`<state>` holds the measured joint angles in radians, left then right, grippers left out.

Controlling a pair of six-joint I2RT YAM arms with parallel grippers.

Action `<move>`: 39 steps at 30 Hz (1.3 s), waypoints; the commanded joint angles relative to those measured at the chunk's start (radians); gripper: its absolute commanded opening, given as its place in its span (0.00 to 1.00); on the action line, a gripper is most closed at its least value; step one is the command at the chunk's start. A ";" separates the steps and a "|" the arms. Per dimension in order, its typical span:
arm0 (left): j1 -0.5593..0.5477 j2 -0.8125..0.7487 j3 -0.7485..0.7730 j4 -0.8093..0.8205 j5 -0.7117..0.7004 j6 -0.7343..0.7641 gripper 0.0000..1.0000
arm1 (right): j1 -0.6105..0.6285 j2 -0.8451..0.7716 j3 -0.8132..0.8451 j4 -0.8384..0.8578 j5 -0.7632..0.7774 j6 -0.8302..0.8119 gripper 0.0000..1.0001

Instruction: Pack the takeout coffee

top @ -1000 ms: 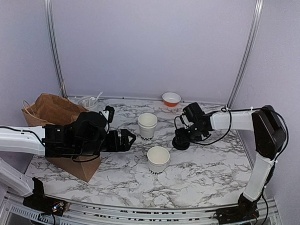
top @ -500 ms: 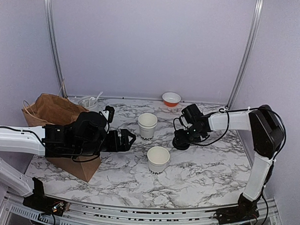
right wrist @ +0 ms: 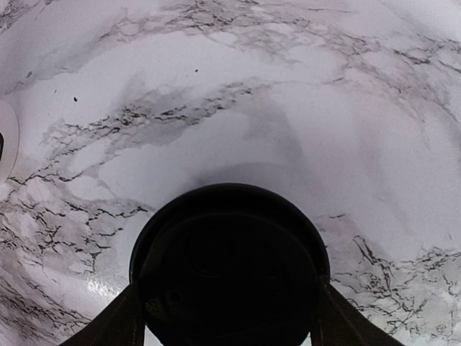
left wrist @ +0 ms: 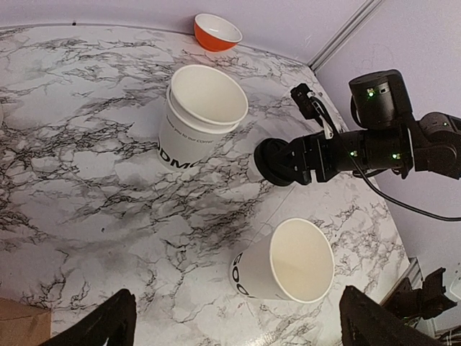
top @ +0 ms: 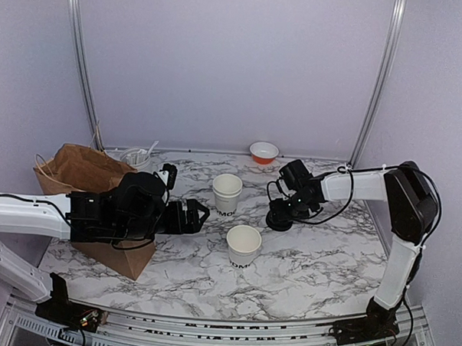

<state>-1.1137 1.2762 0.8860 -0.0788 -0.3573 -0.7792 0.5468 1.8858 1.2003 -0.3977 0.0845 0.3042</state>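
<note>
Left hand (top: 192, 216) was wide open and held nothing. In the left wrist view its fingers (left wrist: 112, 321) stood far apart at the bottom corners of the frame. It hung well above the desk (top: 311, 261), left of both cups, and touched neither. The left arm lay across the front of the brown paper bag (top: 85, 170) at the desk's left side.

Right hand (top: 281, 213) was down low and closed onto the black lid (right wrist: 230, 267). In the right wrist view one finger (right wrist: 130, 321) met the rim on each side with no gap showing. Couldn't tell whether the lid sat on the marble or just off it.

The lid was right of the far cup (top: 227, 192), near it but not touching. The near cup (top: 243, 245) sat closer to the arm bases, in front of the gap between far cup and lid. Both cups were white, upright, open-topped and unlidded, with dark lettering on the side. They stood mid-desk, apart from each other and outside the bag.

An orange-and-white bowl (top: 263, 151) sat at the back edge, behind the lid. A canister of utensils (top: 140, 157) stood at the back left, just behind the bag.
</note>
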 commanded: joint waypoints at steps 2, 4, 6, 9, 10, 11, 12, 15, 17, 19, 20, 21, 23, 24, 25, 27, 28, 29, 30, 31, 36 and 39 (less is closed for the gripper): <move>-0.003 0.003 0.014 0.011 0.003 -0.003 0.99 | 0.010 -0.056 0.059 -0.050 0.012 0.007 0.70; -0.003 0.003 0.014 0.012 0.003 -0.003 0.99 | 0.010 -0.063 0.066 -0.061 0.011 0.008 0.70; -0.002 0.005 0.014 0.014 0.003 -0.002 0.99 | 0.010 -0.070 0.068 -0.065 0.008 0.008 0.71; -0.002 0.006 0.015 0.016 0.003 0.000 0.99 | 0.010 -0.078 0.070 -0.070 -0.002 0.007 0.71; -0.002 0.007 0.016 0.016 0.004 0.000 0.99 | 0.011 -0.081 0.070 -0.070 -0.004 0.008 0.71; -0.002 0.008 0.016 0.017 0.004 0.000 0.99 | 0.011 -0.083 0.071 -0.071 -0.005 0.009 0.71; -0.002 0.009 0.016 0.017 0.005 0.000 0.99 | 0.010 -0.083 0.073 -0.073 -0.005 0.008 0.71; -0.003 0.010 0.016 0.019 0.007 0.002 0.99 | 0.010 -0.080 0.079 -0.078 -0.008 0.006 0.72; -0.002 0.010 0.016 0.020 0.007 0.001 0.99 | 0.010 -0.075 0.082 -0.078 -0.009 0.006 0.73; -0.002 0.009 0.016 0.019 0.006 0.001 0.99 | 0.010 -0.069 0.085 -0.082 -0.008 0.006 0.73; -0.002 0.007 0.015 0.019 0.007 0.002 0.99 | 0.010 -0.065 0.087 -0.083 -0.008 0.006 0.73; -0.002 0.006 0.015 0.019 0.007 0.001 0.99 | 0.010 -0.063 0.090 -0.085 -0.009 0.007 0.74; -0.002 0.005 0.014 0.019 0.007 0.002 0.99 | 0.010 -0.059 0.091 -0.084 -0.012 0.006 0.74; -0.002 0.004 0.014 0.019 0.007 0.003 0.99 | 0.010 -0.058 0.089 -0.083 -0.013 0.007 0.74; -0.002 0.003 0.013 0.019 0.007 0.003 0.99 | 0.010 -0.057 0.088 -0.083 -0.011 0.008 0.75; -0.002 0.003 0.013 0.018 0.008 0.004 0.99 | 0.010 -0.054 0.090 -0.083 -0.011 0.008 0.75; -0.002 0.002 0.013 0.019 0.008 0.004 0.99 | 0.010 -0.054 0.087 -0.083 -0.011 0.009 0.75; -0.002 0.002 0.013 0.019 0.008 0.005 0.99 | 0.011 -0.054 0.086 -0.082 -0.012 0.009 0.75; 0.000 0.001 0.013 0.019 0.006 0.006 0.99 | 0.010 -0.052 0.086 -0.082 -0.012 0.009 0.75; -0.001 0.000 0.013 0.018 0.006 0.006 0.99 | 0.010 -0.052 0.085 -0.082 -0.013 0.009 0.76; 0.000 0.002 0.011 0.019 0.006 0.005 0.99 | 0.011 -0.047 0.078 -0.081 -0.014 0.009 0.76; -0.001 0.002 0.010 0.018 0.004 0.005 0.99 | 0.010 -0.056 0.077 -0.082 -0.015 0.007 0.76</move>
<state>-1.1137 1.2770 0.8860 -0.0757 -0.3565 -0.7784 0.5472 1.8317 1.2488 -0.4759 0.0757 0.3069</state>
